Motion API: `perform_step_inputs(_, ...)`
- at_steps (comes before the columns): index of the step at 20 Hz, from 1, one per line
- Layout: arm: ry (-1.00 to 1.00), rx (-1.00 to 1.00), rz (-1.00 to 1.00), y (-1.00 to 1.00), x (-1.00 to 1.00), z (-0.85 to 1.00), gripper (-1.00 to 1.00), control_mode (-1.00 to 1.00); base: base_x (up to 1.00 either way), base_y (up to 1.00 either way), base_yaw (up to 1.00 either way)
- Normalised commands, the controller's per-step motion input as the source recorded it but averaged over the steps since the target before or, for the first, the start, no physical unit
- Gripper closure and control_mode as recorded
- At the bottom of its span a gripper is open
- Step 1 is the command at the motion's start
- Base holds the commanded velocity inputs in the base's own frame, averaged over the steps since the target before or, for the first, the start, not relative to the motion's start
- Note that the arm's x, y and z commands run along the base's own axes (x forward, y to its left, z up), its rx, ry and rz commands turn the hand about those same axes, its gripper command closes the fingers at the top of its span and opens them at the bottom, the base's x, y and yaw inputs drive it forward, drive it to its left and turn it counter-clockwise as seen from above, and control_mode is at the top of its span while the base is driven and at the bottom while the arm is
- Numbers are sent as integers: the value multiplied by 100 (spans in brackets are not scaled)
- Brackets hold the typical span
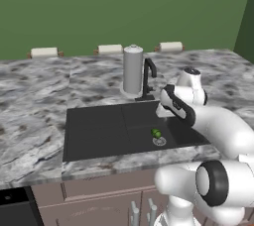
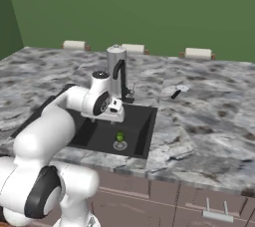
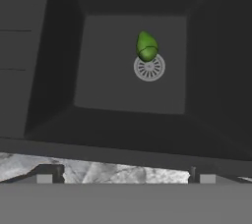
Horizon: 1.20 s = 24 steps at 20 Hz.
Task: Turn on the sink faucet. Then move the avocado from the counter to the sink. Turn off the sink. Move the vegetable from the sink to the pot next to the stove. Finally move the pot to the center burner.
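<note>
The avocado lies in the sink, touching the silver drain — in the hand view just above it, right of centre. Its long axis runs up the frame, narrow end toward the top, leaning slightly left. The gripper hangs above the basin near the black faucet, fingers spread wide, nothing between them. A grey canister stands just left of the faucet on the counter in the left base view.
</note>
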Motion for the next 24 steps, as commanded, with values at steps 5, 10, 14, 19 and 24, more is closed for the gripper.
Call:
perform_step_inputs(5, 0, -7, 0, 8, 27, -37, -100, -100, 0, 0, 0)
perform_step_inputs(10, 0, -5, 0, 0, 36, -39, -100, -100, 0, 0, 0)
perform_step_inputs(14, 0, -3, 0, 0, 36, -35, -100, -100, 0, 0, 0)
perform_step_inputs(19, 0, -1, 0, 0, 42, -29, -100, -100, 0, 0, 0)
perform_step_inputs(24, 0, 0, 0, 0, 45, -31, -100, -100, 0, 0, 0)
